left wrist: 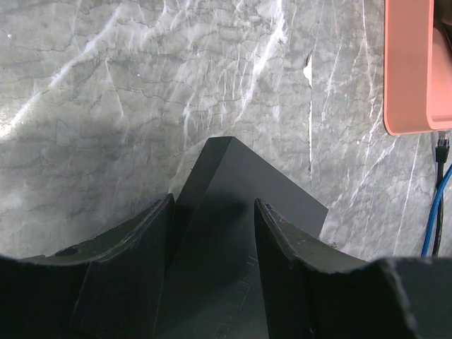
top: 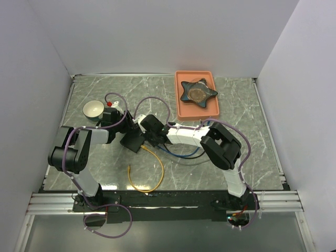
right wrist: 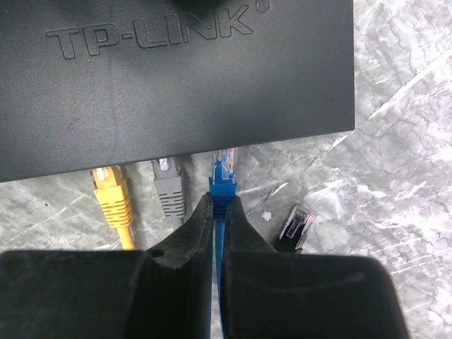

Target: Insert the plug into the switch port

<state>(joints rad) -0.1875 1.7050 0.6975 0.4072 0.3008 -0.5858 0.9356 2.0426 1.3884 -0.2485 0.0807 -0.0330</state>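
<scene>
The black TP-LINK switch (right wrist: 176, 78) lies flat on the marble table. A yellow plug (right wrist: 111, 194) and a grey plug (right wrist: 168, 187) sit in ports along its near edge; the port openings themselves are hidden under that edge. My right gripper (right wrist: 217, 201) is shut on the blue plug (right wrist: 224, 173), whose clear tip meets the switch edge to the right of the grey one. In the left wrist view my left gripper (left wrist: 214, 205) is half open, with a corner of the switch (left wrist: 233, 183) between its fingers. From above, both grippers meet at the switch (top: 132, 140).
A loose black plug (right wrist: 298, 226) lies on the table right of the blue one. An orange tray (top: 197, 107) with a dark star-shaped object (top: 198, 92) stands at the back. A bowl (top: 93, 109) sits at the left. A yellow cable (top: 152, 168) trails toward the front and a blue cable (top: 181, 153) runs off to the right.
</scene>
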